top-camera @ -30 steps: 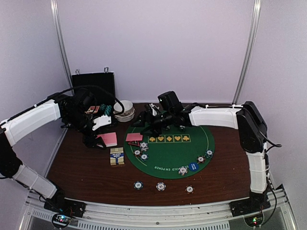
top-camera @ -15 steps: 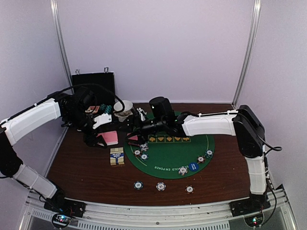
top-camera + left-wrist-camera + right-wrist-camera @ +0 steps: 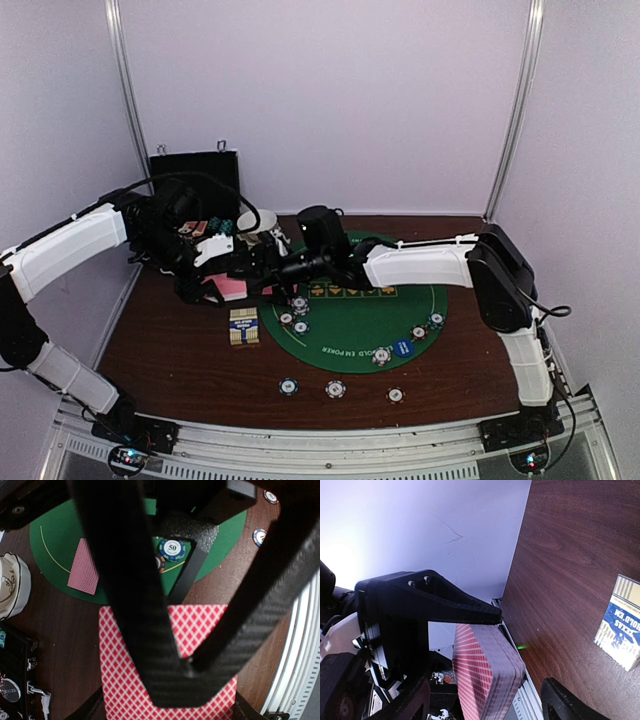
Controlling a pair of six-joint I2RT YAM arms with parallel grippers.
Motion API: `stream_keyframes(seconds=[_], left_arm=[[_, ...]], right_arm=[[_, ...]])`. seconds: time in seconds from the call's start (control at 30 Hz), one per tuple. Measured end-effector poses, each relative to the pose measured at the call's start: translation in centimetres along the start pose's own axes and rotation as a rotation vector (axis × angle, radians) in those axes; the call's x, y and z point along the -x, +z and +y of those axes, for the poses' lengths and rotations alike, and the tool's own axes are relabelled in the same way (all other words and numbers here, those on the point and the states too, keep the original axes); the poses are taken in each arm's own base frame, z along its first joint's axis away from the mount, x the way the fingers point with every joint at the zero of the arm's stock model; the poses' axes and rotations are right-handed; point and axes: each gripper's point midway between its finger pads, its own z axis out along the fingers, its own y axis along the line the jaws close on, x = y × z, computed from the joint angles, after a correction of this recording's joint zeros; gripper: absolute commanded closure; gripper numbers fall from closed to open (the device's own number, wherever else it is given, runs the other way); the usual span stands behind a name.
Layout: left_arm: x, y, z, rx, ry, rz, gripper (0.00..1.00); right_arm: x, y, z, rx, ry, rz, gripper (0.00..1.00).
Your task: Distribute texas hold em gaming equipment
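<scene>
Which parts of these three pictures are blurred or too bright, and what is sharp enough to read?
Left wrist: the near black fingers are blurred, yet the 50 on the blue chip is readable and the deck shows a sharp red lattice. Right wrist: the wall glares white at left; the card box looks sharp. Top external: even light, no hard shadows, lettering on the green mat legible.

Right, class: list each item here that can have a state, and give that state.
card deck: face down, held in left gripper jaws
right gripper: jaws open, beside the deck
single card: face down on green mat
black case: open, lid upright
card box: lying flat
</scene>
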Motion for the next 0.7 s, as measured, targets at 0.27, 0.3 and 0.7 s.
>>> stream_keyframes(seconds=[0.27, 0.3, 0.7], left_arm=[[0.4, -0.2, 0.1, -0.002, 0.002, -0.013, 1.00], [0.4, -0.2, 0.1, -0.004, 0.002, -0.014, 1.00], [0.4, -0.2, 0.0, -0.005, 0.002, -0.014, 1.00]], right_arm=[[-0.2, 1.7, -0.4, 0.012, 0.022, 0.026, 0.25], [-0.2, 1.8, -0.5, 0.012, 0.024, 0.027, 0.26], [0.2, 2.2, -1.2, 0.004, 0.044, 0.032, 0.45]])
